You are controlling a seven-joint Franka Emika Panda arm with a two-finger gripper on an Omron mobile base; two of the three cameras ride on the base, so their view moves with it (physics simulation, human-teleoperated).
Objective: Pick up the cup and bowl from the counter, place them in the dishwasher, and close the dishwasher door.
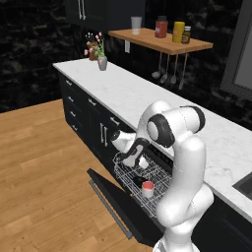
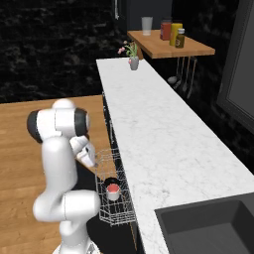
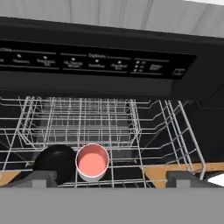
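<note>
The dishwasher (image 3: 96, 65) stands open, and its black door (image 1: 115, 197) is folded down over the floor. Its white wire rack (image 1: 129, 179) is pulled out. In the rack the white cup (image 1: 147, 188) with a red inside stands upright, touching the black bowl (image 1: 139, 181) beside it. The hand view looks down on the cup (image 3: 92, 162) and the bowl (image 3: 54, 159) to its left. My gripper (image 1: 133, 161) hangs open just above the rack, holding nothing. From the right base view, the gripper (image 2: 92, 158) is above and left of the cup (image 2: 113, 191) and bowl (image 2: 111, 182).
The white marble counter (image 1: 142, 98) runs above the dishwasher. A flower vase (image 1: 101, 60) sits at its far end and a sink (image 2: 208, 223) at the near end. A wooden shelf (image 1: 162, 42) holds jars and a glass tumbler (image 1: 136, 24). Wood floor (image 1: 44, 167) lies left of the door.
</note>
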